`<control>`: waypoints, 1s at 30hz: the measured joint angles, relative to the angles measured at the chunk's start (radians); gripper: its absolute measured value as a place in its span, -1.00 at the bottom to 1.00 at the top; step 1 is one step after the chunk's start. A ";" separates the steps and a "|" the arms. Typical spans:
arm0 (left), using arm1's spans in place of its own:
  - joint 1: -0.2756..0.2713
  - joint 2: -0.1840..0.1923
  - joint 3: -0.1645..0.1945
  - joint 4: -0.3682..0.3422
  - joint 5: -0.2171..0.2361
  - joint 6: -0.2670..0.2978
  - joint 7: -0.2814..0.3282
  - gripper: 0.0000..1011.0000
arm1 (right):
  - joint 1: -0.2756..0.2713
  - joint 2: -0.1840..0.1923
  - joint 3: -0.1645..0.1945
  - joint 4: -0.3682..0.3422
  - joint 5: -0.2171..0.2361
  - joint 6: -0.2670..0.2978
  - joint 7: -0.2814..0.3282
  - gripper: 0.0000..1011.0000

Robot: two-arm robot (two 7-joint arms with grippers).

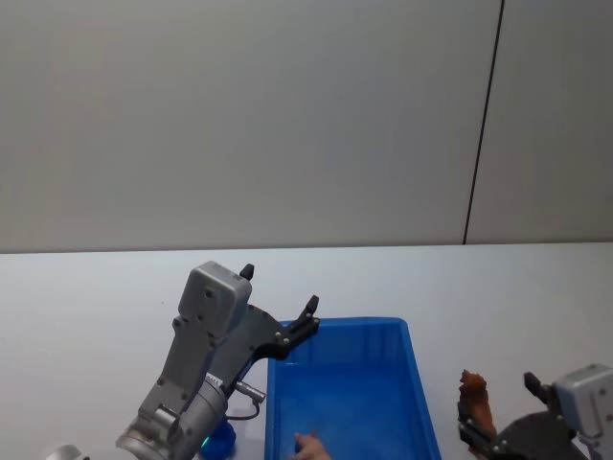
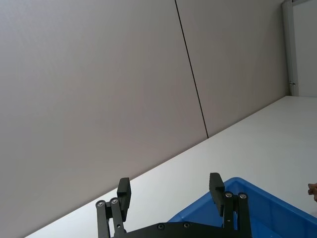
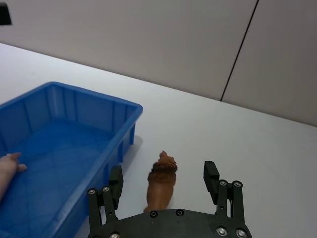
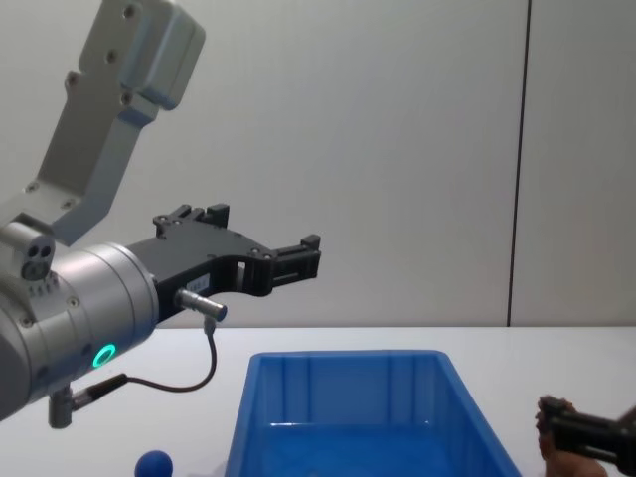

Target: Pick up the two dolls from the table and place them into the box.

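Our right pincer sits low on the tabletop, right of the box, its jaws apart with the brown doll standing between them, unclamped. Our left pincer hangs high over the box's far left corner, jaws apart and empty. The blue ball lies on the tabletop just left of the box, below that arm. We judge the task half done: one doll is in the box. The right wrist view shows the gaps between doll and jaws, hidden from the head view; the chest view shows the blue ball's round top clearly. A pale pinkish doll lies in the box's near end.
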State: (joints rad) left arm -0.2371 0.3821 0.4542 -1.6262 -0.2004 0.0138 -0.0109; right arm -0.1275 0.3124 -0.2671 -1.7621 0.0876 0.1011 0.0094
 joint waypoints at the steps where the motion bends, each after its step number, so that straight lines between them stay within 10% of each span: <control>1: 0.000 0.000 0.000 0.000 0.000 0.000 0.000 0.98 | 0.000 0.000 0.000 0.000 0.000 0.000 0.000 0.98; 23: 0.000 0.000 0.000 0.000 0.000 0.000 0.000 0.98 | 0.036 -0.039 0.002 0.155 0.029 -0.059 0.024 0.97; 30: 0.000 0.000 0.000 0.000 0.000 0.000 0.000 0.98 | 0.066 -0.063 -0.004 0.212 0.030 -0.059 0.039 0.64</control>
State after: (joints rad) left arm -0.2371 0.3821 0.4543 -1.6262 -0.2004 0.0138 -0.0109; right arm -0.0614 0.2493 -0.2706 -1.5498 0.1177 0.0417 0.0487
